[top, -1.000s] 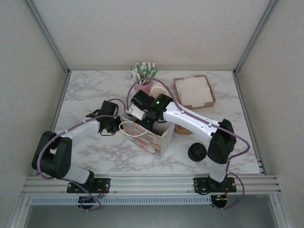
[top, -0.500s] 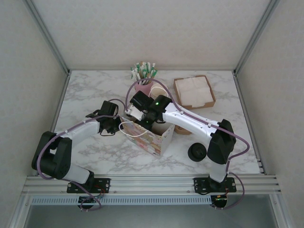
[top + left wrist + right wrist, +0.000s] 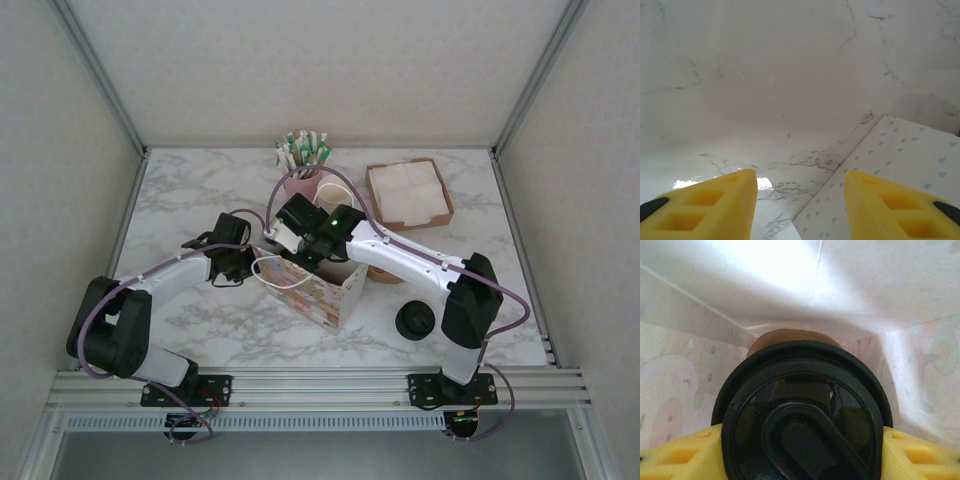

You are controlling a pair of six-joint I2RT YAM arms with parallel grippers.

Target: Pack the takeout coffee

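Observation:
The takeout coffee (image 3: 801,412) is a brown-walled cup under a round black lid, seen from above inside the white paper bag (image 3: 850,285). My right gripper (image 3: 800,452) is shut on it, one yellow finger (image 3: 677,455) on each side of the lid. In the top view the right gripper (image 3: 310,255) reaches down into the mouth of the patterned bag (image 3: 318,292). My left gripper (image 3: 238,264) sits at the bag's left side. In its wrist view the left gripper (image 3: 800,200) stands open over the marble, with the bag's heart-printed panel (image 3: 900,155) under its right finger.
A pink cup of sticks (image 3: 303,165) and cream paper cups (image 3: 328,190) stand behind the bag. A brown tray of napkins (image 3: 408,192) is at the back right. A stack of black lids (image 3: 415,321) lies near the right arm's base.
The right arm has shifted slightly sideways, keeping the cup at about the same height in the bag. The left arm has stayed still.

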